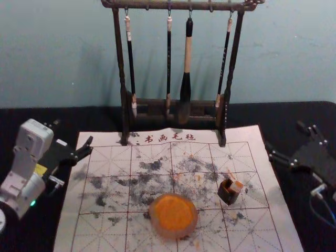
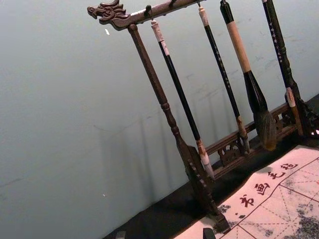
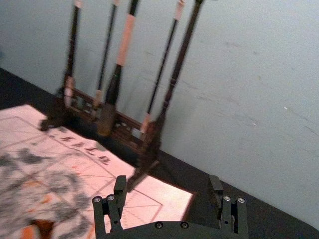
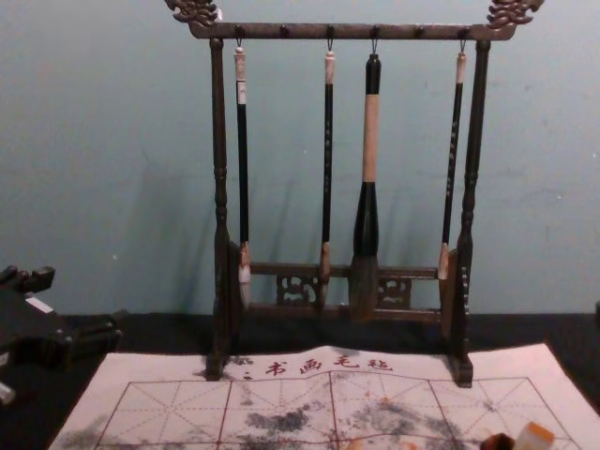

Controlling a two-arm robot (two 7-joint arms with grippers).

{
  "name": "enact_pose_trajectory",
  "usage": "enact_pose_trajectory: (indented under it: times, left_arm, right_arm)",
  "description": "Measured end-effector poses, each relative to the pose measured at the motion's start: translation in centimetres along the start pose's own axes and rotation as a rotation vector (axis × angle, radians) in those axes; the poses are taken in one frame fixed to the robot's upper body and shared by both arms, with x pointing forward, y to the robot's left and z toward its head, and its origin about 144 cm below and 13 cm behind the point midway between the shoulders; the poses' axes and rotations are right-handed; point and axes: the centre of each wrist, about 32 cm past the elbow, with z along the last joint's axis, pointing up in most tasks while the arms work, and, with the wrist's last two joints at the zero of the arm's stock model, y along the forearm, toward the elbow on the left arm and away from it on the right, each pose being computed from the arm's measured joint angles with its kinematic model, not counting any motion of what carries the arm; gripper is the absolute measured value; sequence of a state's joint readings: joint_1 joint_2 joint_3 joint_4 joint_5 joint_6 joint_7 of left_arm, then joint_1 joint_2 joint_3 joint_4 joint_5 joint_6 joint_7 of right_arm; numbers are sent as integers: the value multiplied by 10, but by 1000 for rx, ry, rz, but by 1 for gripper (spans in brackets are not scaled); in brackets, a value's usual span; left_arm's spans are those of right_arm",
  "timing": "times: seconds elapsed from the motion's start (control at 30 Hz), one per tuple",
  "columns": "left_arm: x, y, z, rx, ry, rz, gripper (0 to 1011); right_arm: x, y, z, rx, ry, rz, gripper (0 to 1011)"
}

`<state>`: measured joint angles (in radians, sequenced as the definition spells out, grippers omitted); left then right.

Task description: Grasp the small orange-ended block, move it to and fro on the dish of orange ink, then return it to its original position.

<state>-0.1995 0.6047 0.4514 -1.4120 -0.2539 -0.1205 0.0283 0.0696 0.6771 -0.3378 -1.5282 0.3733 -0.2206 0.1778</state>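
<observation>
A pale blue-green wall, lightly scuffed, rises behind a table covered in black. Across it lies a white mat, its printed red grid blotched with grey and orange ink and headed by a line of characters. A dark wooden rack stands at the mat's far end, with four brushes hanging from it (one far thicker than the rest).

The left gripper is at the mat's left edge, fingers spread and holding nothing; the right gripper is beyond the right edge, likewise wide apart and empty. The round dish of orange ink sits near the middle of the mat. To its right and slightly farther from the robot are a small dark box and, at its mouth, the orange-ended block.

The head view crops the mat's near edge and part of the rack's top. The block's lower part is hard to make out, so whether it stands inside the box or leans on it cannot be told. The chest view cuts both off at its bottom edge, and the right wrist view blurs them.
</observation>
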Motion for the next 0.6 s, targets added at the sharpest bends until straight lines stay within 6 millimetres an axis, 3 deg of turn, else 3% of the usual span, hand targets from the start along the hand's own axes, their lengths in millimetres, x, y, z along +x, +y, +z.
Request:
enact_pose_trajectory:
  times: [0.3, 0.6]
  left_arm:
    - [0, 0, 0, 0, 0, 0, 1001]
    - [0, 0, 0, 0, 0, 0, 1001]
  right_arm:
    - [-6, -24, 3, 42, -13, 166, 1000]
    - [-18, -33, -2, 45, -6, 283, 1000]
